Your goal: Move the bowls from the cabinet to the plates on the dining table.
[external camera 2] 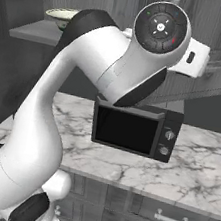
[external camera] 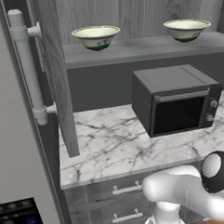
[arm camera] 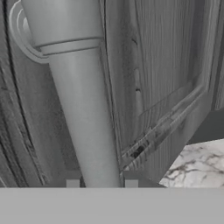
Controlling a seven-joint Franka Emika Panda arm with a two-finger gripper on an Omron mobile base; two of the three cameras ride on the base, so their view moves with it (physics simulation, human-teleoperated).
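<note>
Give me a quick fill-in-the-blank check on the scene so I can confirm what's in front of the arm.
1. Two bowls sit on the open cabinet's ____.
2. The black microwave stands on the marble ____.
3. The pincer has its fingertips on either side of a cabinet door's bar ____.
4. Below the counter are grey ____ with small handles.

Missing words: shelf; counter; handle; drawers
</note>
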